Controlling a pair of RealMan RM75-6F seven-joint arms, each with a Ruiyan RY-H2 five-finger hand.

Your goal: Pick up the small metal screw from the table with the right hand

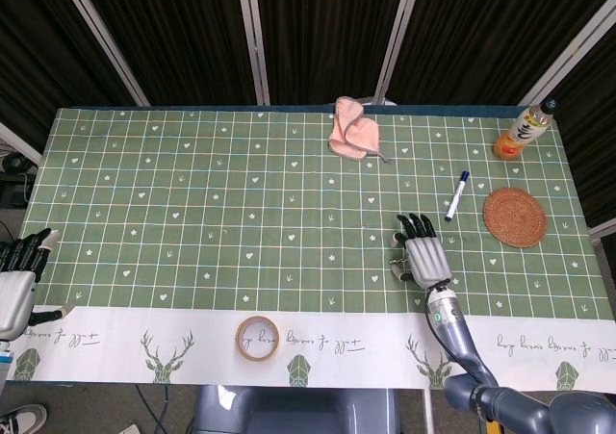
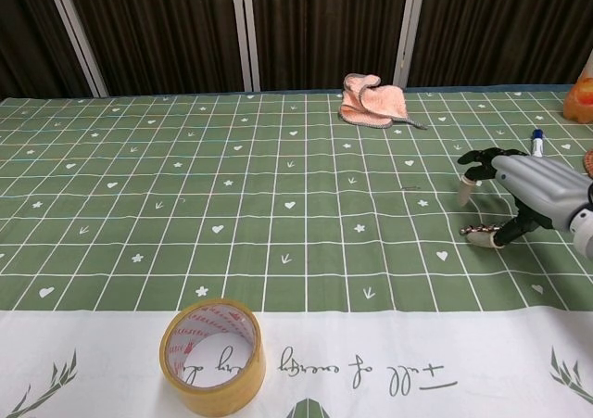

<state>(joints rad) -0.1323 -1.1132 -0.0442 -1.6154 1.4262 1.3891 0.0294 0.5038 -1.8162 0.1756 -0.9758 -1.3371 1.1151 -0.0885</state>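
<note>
Right now my right hand [image 2: 533,188] hovers palm-down just over the table [image 2: 278,205], fingers [image 2: 477,160] loosely spread and curved downward, gripping nothing. Beside my thumb lies the small beaded bracelet [image 2: 480,228] on the cloth, touching or nearly touching it; I cannot tell which. Forearm slopes back toward me.

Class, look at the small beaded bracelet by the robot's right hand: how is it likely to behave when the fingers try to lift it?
The bracelet is thin and lies flat on the tablecloth, so it will probably be hard to get under. Being beaded and slim, it is likely flexible and light, and may slip from the right hand. Its beaded form suggests it could shift if nudged.
</note>
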